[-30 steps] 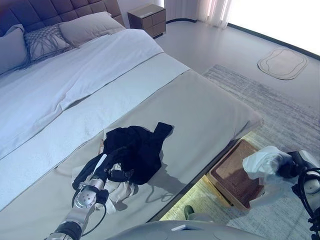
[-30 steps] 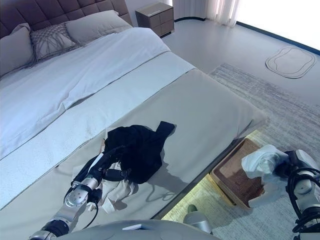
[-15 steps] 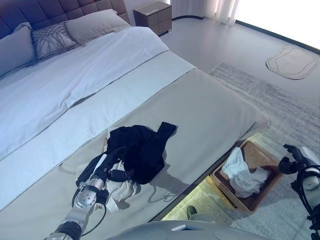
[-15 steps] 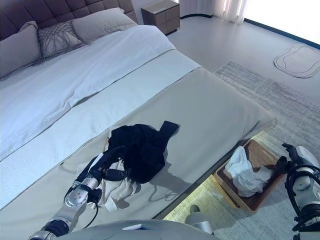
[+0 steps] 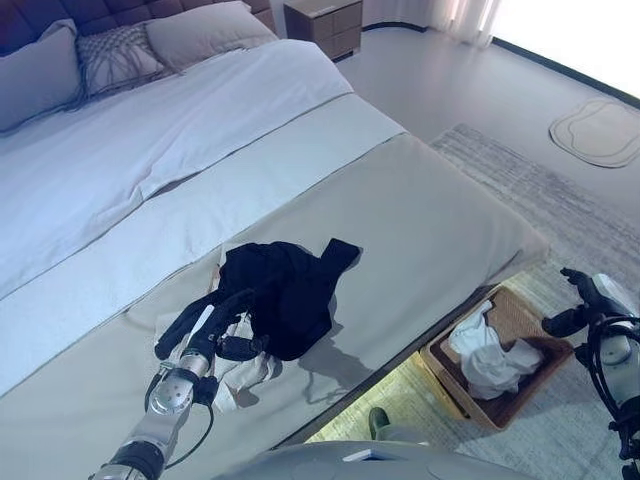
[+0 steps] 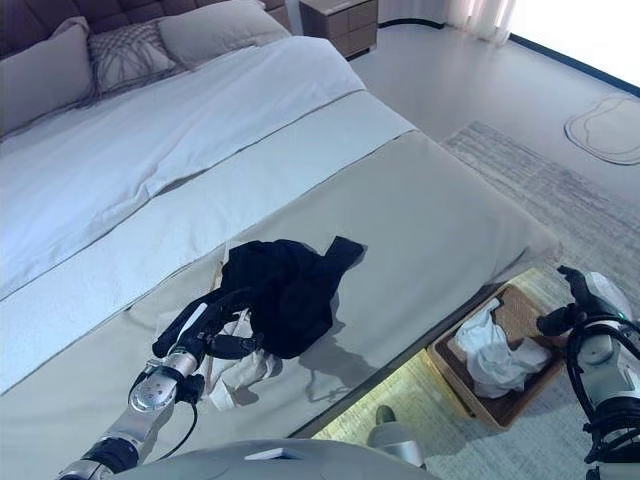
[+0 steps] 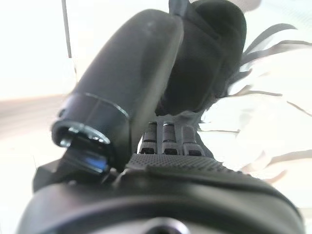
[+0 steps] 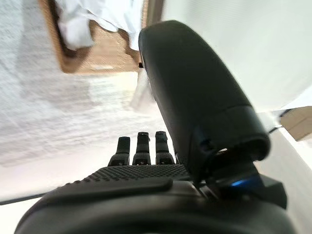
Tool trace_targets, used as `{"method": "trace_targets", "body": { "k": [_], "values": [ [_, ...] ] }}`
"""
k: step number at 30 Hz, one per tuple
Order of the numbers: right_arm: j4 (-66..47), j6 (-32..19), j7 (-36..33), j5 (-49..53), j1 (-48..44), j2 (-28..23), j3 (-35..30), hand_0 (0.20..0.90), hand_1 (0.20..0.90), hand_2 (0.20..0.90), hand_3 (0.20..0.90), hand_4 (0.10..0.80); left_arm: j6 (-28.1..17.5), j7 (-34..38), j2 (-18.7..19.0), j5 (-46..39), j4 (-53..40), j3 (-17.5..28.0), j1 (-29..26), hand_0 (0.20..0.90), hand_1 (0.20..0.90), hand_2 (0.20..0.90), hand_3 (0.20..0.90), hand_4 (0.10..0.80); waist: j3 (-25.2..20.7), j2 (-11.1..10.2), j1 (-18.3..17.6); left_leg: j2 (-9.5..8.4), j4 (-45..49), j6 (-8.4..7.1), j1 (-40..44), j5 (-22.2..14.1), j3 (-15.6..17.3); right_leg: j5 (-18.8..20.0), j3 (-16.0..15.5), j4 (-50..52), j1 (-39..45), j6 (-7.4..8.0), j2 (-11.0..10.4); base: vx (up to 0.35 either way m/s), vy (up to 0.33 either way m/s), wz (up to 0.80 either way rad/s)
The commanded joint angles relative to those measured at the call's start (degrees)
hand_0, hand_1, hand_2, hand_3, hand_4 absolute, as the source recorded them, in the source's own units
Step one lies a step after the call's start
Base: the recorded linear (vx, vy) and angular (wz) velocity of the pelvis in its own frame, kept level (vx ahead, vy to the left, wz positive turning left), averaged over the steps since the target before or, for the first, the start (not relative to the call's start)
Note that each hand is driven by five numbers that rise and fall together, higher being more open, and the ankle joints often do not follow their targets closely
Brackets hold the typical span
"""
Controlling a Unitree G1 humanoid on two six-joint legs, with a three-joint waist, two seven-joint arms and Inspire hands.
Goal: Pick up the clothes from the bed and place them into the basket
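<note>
Black garment (image 5: 285,295) and white cloth (image 5: 240,370) lie on bed (image 5: 420,210); soft, light, best pinched at a bunched fold. Left robot hand (image 5: 205,325) fingers extended at garment's 8 o'clock edge. Right robot hand (image 6: 570,310) open, empty, by basket (image 5: 525,320).

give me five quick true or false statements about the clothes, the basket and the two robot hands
1. A crumpled white garment lies inside the brown woven basket. True.
2. The right robot hand is clutching a white garment. False: it is open and holds nothing, beside the basket.
3. A black garment lies on the grey bed cover. True.
4. The left robot hand hangs over the basket. False: it is on the bed at the black garment, with pale cloth beside it.
5. The basket stands on top of the bed. False: it sits on the floor at the bed's edge.
</note>
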Motion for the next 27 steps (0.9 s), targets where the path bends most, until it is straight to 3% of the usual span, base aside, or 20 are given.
{"method": "trace_targets", "body": {
  "k": [1, 9, 17, 23, 27],
  "values": [
    [-4.66, -1.29, -6.77, -1.68, -12.12, -4.29, 3.24, 0.900, 0.900, 0.900, 0.900, 0.800, -2.90, 1.35, 1.12, -2.01, -4.63, 3.66, -2.38, 0.900, 0.900, 0.900, 0.900, 0.800, -3.03, -2.11, 4.28, 0.18, 3.98, -1.07, 0.84, -5.26, -0.87, 2.23, -1.30, 4.66, -5.52, 0.89, 0.44, -0.016, 0.031, 0.09],
    [-10.96, -3.49, -7.36, -6.57, -21.74, -1.98, 11.01, 0.900, 0.900, 0.900, 0.900, 0.800, -4.41, -1.82, -0.42, -5.77, -3.82, 5.44, -0.11, 0.900, 0.900, 0.900, 0.900, 0.800, -1.93, -2.48, 9.13, -0.41, 3.50, -0.97, -0.21, -4.47, -5.03, -0.01, -5.17, 6.29, -4.27, -0.08, -0.09, 0.014, 0.066, 0.20],
    [-10.56, -2.08, -4.84, -10.07, -27.38, 0.20, 17.75, 0.900, 0.900, 0.900, 0.900, 0.800, -5.97, 3.34, -0.19, -2.20, -5.32, 7.37, 1.98, 0.900, 0.900, 0.900, 0.900, 0.800, -0.38, -3.19, 14.44, -1.12, 4.75, -1.27, -2.27, -3.83, -9.51, -1.99, -9.81, 7.53, -2.90, -1.37, -0.81, 0.035, 0.055, 0.36],
    [-6.39, -0.16, -3.91, -9.74, -37.08, -0.87, 24.10, 0.900, 0.900, 0.900, 0.900, 0.800, -7.12, 4.11, 1.97, -2.26, -8.76, 6.68, -0.18, 0.900, 0.900, 0.900, 0.900, 0.800, 5.05, -2.17, 18.62, -2.17, 10.58, -1.32, -8.91, -3.61, -13.03, -3.95, -13.96, 13.08, -6.68, -3.04, -2.14, -0.145, 0.069, 0.44],
    [-2.27, 1.39, -3.63, -10.30, -44.78, -1.89, 29.12, 0.900, 0.900, 0.900, 0.900, 0.800, -8.61, 16.61, 5.70, 10.40, -11.89, 4.54, -2.58, 0.900, 0.900, 0.900, 0.900, 0.800, 11.19, -0.61, 21.76, -3.13, 18.06, -1.02, -14.74, -5.00, -15.70, -7.17, -17.00, 22.68, -11.49, -4.73, -4.39, -0.142, 0.058, 0.43]
  ]
}}
